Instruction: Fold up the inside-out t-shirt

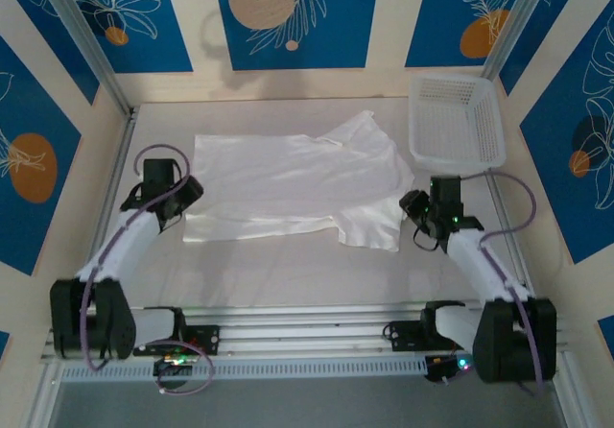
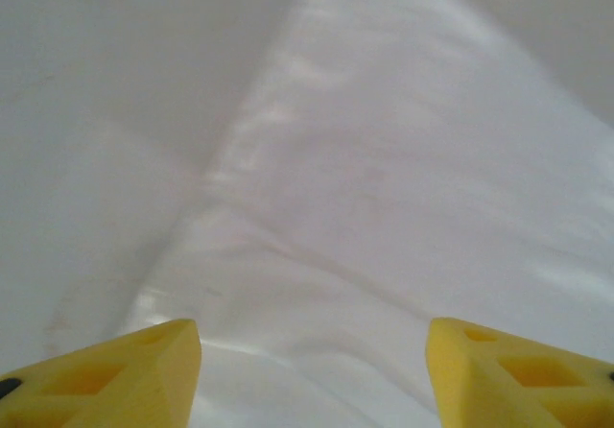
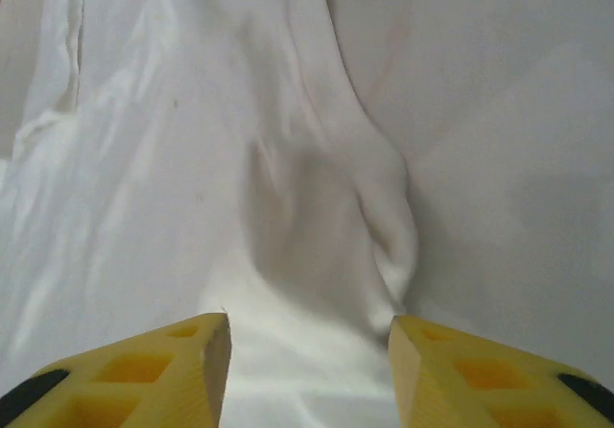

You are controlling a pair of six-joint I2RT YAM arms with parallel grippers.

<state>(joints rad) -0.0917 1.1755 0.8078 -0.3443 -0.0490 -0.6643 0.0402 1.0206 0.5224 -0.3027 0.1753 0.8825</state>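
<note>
Looking down the left wrist, I see my left gripper [image 2: 312,375] spread wide well above the t-shirt [image 2: 384,159], nothing pinched. The right gripper [image 3: 309,370] is spread too, a raised fold of cloth just ahead. From above, the t-shirt lies mid-table [image 1: 288,274] between both grippers, one sleeve pointing toward the basket [image 1: 457,164] far right.

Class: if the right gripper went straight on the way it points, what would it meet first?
Most likely the inside-out t-shirt: the right gripper, jaws apart, points at a raised fold of the white cloth just ahead, though depth is hard to judge.
</note>
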